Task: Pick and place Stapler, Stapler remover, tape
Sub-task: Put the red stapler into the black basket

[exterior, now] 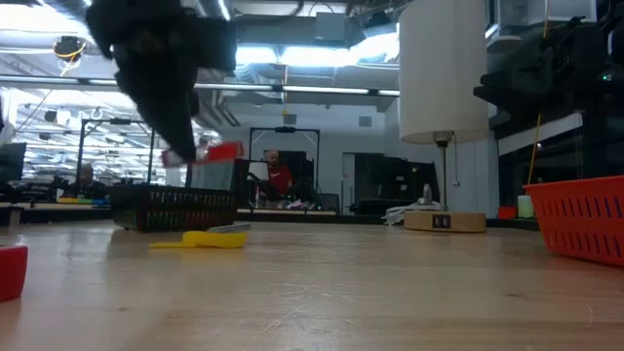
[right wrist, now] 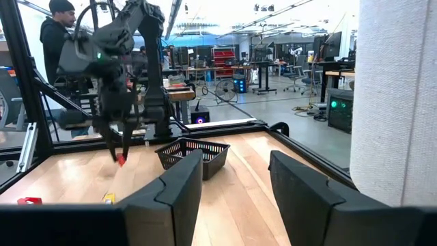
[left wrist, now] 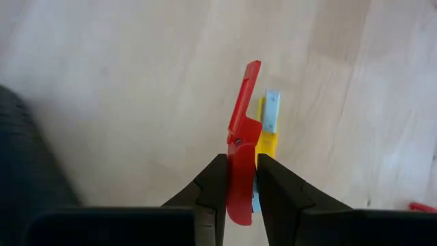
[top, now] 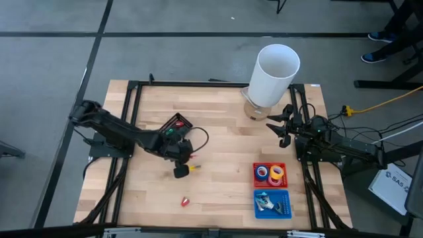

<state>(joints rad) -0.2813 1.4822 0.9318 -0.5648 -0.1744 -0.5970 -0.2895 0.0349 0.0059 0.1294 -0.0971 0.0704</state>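
- The left claw [left wrist: 239, 188] is clenched on a red stapler remover [left wrist: 240, 147], its two dark fingers [left wrist: 212, 188] pressing the red piece from both sides.
- From the low camera the left claw [exterior: 180, 132] hangs above the counter with the stapler remover [exterior: 210, 153] lifted clear of the wood.
- Directly under the held piece lies a yellow stapler [left wrist: 268, 133]; the low camera shows it flat on the counter [exterior: 210, 239], and from overhead it sits just beside the left claw [top: 180, 162] at [top: 193, 168].
- A black mesh basket [top: 176, 125] stands just behind the left claw, toward the far edge of the counter [top: 218, 145].
- A small red item [top: 186, 201] lies alone near the front edge; what it is cannot be made out.
- A red basket [top: 271, 165] on the right holds the tape [top: 270, 173] rolls, blue and orange-yellow ones showing.
- A blue basket [top: 272, 204] sits just in front of the red one, with pale items inside.
- The right claw [top: 281, 127] waits released near the right rear, fingers [right wrist: 181, 188] well apart, beside a big white cylinder [top: 273, 74].
- A person [right wrist: 58, 31] stands beyond the counter.
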